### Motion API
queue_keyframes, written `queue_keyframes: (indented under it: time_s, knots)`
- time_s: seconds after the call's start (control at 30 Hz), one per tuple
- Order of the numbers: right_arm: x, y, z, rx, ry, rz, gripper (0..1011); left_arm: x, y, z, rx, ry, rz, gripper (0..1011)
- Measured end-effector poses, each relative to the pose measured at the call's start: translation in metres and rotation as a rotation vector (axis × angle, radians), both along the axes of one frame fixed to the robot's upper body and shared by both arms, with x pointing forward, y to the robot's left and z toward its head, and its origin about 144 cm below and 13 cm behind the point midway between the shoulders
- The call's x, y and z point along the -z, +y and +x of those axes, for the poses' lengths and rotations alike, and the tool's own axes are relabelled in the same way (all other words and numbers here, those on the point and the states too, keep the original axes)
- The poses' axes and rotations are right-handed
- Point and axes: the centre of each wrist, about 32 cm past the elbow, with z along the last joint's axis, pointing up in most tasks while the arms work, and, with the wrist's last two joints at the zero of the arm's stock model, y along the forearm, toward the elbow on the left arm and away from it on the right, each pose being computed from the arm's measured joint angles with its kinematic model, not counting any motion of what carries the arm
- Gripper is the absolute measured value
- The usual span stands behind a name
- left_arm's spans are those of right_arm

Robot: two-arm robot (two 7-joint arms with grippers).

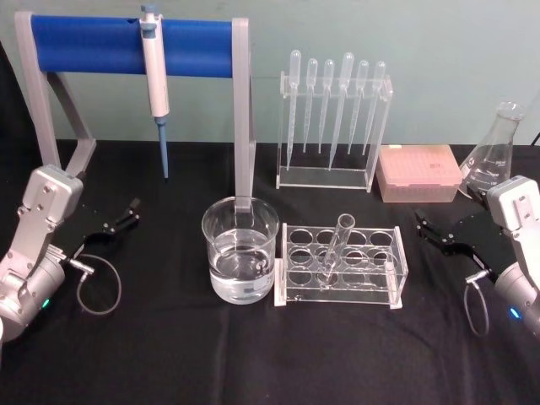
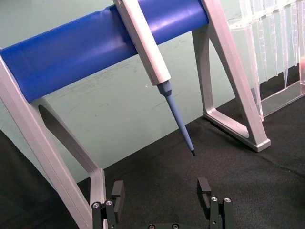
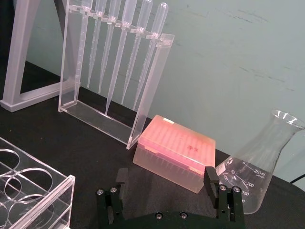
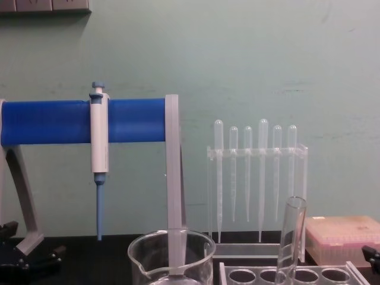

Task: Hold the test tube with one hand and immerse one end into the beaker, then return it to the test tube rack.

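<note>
Both grippers sit released and empty: left gripper point(image 1: 131, 213) at the left of the desk point(image 1: 169, 354), right gripper point(image 1: 424, 226) at its right. One test tube point(image 1: 336, 245) leans in the rack point(image 1: 398, 261), just beside the beaker point(image 1: 240, 253).

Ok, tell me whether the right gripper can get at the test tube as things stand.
Probably yes. The right gripper is open just right of the rack, nothing stands between them, and the test tube sticks up above the rack's holes.
</note>
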Motion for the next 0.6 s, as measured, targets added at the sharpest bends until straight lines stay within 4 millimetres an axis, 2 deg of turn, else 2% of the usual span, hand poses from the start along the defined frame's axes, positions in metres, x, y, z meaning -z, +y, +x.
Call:
queue_keyframes:
  time_s: [0.43,0.6]
  knots:
    - [0.0,0.0,0.0,0.0,0.0,0.0,1002,0.0,0.0,0.0,0.0,0.0,0.0,1000]
    - [-0.0088,0.0012,-0.0004,-0.018,-0.028,0.003,1002,0.0,0.0,0.0,0.0,0.0,0.0,1000]
